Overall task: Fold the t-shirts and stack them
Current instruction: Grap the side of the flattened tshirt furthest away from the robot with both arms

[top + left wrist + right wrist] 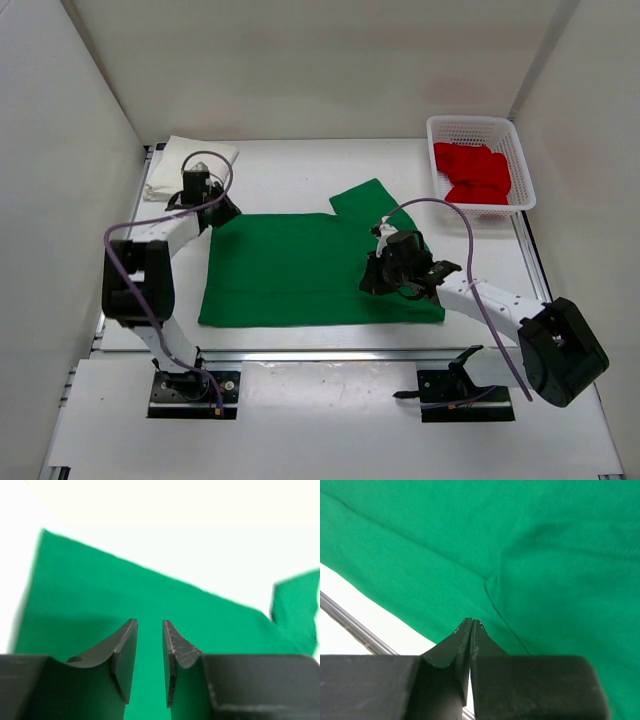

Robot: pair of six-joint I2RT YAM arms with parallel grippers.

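1. While both arms reach out over it, the white table (300,170) is the largest item in view, walled by pale panels on three sides.
2. Green t-shirt (290,270): spread flat across the table's middle, roughly rectangular, with one short sleeve (365,200) sticking out at the far right corner. Its near hem runs close to the table's near edge. The cloth is plain in all three views.
3. White mesh basket (470,122): far right corner of the table, apart from the green shirt.
4. Red t-shirt (472,172): bunched up inside the basket and filling most of its floor.
5. Cream-white t-shirt (175,165): folded small at the far left corner, just beyond the left arm's wrist and hard to tell from the table surface.
6. Left gripper (150,625): over the green shirt's far left corner. The fingers stand a narrow gap apart, with green cloth visible through the gap and nothing held between them.
7. Right gripper (471,622): low over the right part of the green shirt, near its hem. The fingertips are pressed together with no gap showing. I cannot tell whether any cloth is nipped at the tips. A seam (500,610) runs diagonally through the cloth just beyond the tips.
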